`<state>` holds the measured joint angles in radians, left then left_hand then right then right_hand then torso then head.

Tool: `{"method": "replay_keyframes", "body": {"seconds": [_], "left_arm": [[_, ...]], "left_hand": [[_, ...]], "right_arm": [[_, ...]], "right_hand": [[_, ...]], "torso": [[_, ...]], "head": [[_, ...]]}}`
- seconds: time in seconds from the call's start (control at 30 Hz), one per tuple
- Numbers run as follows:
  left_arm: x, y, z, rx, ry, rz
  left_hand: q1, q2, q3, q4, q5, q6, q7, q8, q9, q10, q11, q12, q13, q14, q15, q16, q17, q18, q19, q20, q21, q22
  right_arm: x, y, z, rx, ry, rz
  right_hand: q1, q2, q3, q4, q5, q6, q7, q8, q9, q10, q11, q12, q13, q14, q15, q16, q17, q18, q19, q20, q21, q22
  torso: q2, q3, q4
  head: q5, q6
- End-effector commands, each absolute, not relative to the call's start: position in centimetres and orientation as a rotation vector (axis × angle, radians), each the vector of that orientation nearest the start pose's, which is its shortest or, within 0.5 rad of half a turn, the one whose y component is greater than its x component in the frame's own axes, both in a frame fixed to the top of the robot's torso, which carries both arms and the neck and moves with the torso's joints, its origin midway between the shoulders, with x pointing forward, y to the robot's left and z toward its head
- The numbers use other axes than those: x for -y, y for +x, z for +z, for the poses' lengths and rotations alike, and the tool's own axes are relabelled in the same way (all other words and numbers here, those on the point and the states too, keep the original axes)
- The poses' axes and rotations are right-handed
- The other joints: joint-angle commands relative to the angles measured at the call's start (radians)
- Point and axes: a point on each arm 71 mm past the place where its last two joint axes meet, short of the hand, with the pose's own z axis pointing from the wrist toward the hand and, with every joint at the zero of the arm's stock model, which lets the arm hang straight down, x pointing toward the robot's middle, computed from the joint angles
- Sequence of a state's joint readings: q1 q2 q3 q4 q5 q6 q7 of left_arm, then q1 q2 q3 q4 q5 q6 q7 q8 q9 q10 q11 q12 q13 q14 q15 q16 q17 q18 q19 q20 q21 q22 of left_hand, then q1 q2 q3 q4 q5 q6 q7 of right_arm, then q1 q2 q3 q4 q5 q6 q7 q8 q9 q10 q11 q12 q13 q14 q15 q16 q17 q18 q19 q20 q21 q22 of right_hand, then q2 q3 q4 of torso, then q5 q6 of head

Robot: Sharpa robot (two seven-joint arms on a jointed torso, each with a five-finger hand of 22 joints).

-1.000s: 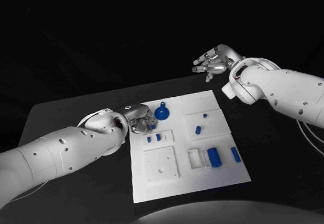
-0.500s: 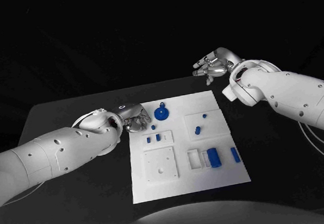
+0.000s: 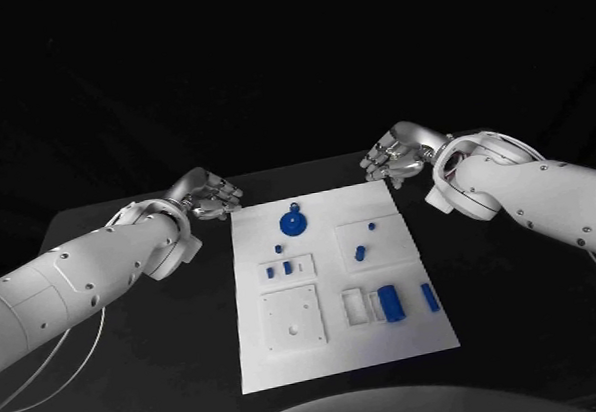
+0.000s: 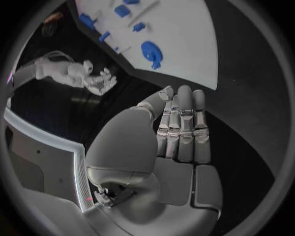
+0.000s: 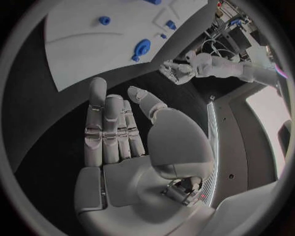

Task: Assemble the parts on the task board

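Note:
The white task board (image 3: 336,348) lies in the middle of the black table. A round blue part (image 3: 293,224) sits near its far edge, small blue parts (image 3: 281,267) stand in the middle plates, and a longer blue part (image 3: 391,302) lies beside a thin one (image 3: 429,296). My left hand (image 3: 207,196) hovers off the board's far left corner, fingers partly curled and holding nothing (image 4: 178,142). My right hand (image 3: 397,154) hangs off the far right corner, also holding nothing (image 5: 117,132). Both wrist views show the round blue part (image 4: 150,51) (image 5: 142,49) beyond the fingertips.
Bare black table (image 3: 142,365) surrounds the board on every side. A white square plate with a hole (image 3: 294,316) sits on the board's near left. Each wrist view catches the opposite hand (image 4: 98,81) (image 5: 178,71) across the board.
My left hand has left the board beside the round part and drawn back to the far left corner. The right hand has come closer to the far right corner. The camera has shifted slightly.

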<state>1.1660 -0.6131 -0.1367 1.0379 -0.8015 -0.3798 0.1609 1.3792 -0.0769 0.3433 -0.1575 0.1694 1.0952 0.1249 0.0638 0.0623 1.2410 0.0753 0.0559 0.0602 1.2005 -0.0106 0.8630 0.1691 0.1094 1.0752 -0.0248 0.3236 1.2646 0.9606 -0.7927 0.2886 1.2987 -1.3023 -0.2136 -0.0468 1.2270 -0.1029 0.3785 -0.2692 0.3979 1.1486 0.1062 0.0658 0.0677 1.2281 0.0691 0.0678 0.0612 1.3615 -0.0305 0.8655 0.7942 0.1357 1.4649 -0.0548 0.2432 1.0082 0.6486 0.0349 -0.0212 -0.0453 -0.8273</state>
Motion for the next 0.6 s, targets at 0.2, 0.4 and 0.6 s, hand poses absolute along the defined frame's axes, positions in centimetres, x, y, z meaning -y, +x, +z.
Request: {"method": "replay_keyframes", "body": {"seconds": [0.2,0.4,0.6], "left_arm": [[-25.2,55.2,-23.9,-1.474,-0.976,-1.203],[-25.1,54.9,-23.6,-1.445,-1.071,-1.304],[-24.8,54.6,-23.3,-1.437,-1.081,-1.356]], "left_hand": [[-0.01,0.018,-0.05,0.037,0.045,-0.017,0.011,-0.002,0.001,-0.054,0.03,0.003,-0.002,-0.052,0.081,-0.535,-0.107,-0.038,-0.088,0.075,-0.267,-0.28],[-0.008,0.031,-0.074,0.029,0.0,-0.029,0.009,-0.001,0.0,-0.089,0.039,0.002,-0.003,0.001,0.108,-0.804,-0.103,-0.037,-0.113,0.105,-0.265,-0.483],[-0.006,0.039,-0.144,0.038,-0.058,-0.04,0.008,0.0,0.0,-0.105,0.045,0.003,-0.002,-0.059,0.128,-0.803,-0.106,-0.03,-0.116,0.134,-0.264,-0.685]], "right_arm": [[25.8,49.6,-22.8,-1.768,-0.064,0.499],[25.5,48.2,-24.3,-1.781,-0.139,0.429],[24.2,46.8,-25.0,-1.771,-0.194,0.414]], "right_hand": [[-0.001,-0.004,-0.005,-0.002,-0.069,-0.002,0.001,-0.004,-0.001,-0.006,-0.003,-0.007,-0.001,0.012,0.002,0.004,-0.007,0.004,0.027,0.003,0.002,0.002],[0.003,-0.03,0.012,0.022,-0.167,-0.006,0.0,-0.003,-0.001,-0.013,-0.002,-0.006,-0.001,0.02,0.006,-0.001,-0.018,0.005,0.035,0.007,-0.009,-0.014],[0.008,-0.059,0.015,0.048,-0.198,-0.014,0.002,-0.003,-0.001,-0.019,0.001,-0.006,-0.001,0.023,0.009,-0.003,-0.024,0.004,0.038,0.01,-0.012,-0.026]], "torso": [[-0.004,-0.0043,-0.0037],[-0.007,-0.0063,-0.0016],[-0.009,-0.0091,-0.0013]], "head": [[-0.006,0.018],[-0.002,0.024],[0.005,0.027]]}}
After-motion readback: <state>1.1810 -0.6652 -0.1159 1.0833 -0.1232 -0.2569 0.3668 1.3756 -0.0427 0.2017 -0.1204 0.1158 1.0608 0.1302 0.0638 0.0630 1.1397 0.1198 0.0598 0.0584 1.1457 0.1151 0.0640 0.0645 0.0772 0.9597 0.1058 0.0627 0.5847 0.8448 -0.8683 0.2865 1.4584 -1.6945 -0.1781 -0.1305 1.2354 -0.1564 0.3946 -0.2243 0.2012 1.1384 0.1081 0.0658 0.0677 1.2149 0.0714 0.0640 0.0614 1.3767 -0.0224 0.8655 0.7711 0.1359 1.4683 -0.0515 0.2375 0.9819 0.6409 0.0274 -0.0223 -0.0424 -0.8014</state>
